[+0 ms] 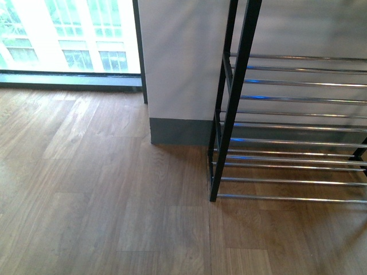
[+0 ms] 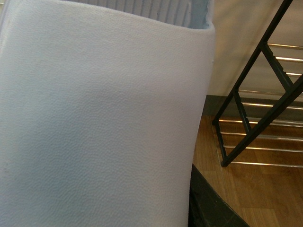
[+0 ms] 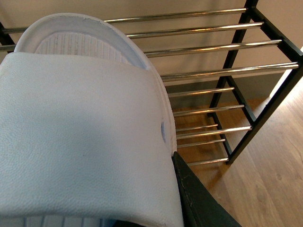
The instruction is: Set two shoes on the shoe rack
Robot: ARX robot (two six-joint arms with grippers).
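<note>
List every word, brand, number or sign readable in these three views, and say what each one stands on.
None: no readable text in any view.
White slide sandal in the right wrist view: plain textured strap, no logo or lettering.
White slide sandal in the left wrist view: plain strap, no print.
Shoe rack: bare black frame and chrome rods, no label.
Wall, wood floor and window: no signs.

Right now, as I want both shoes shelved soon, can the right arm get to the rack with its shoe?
Probably yes: the white sandal it carries hangs close before the rack, which looks bare, with nothing seen between them.
</note>
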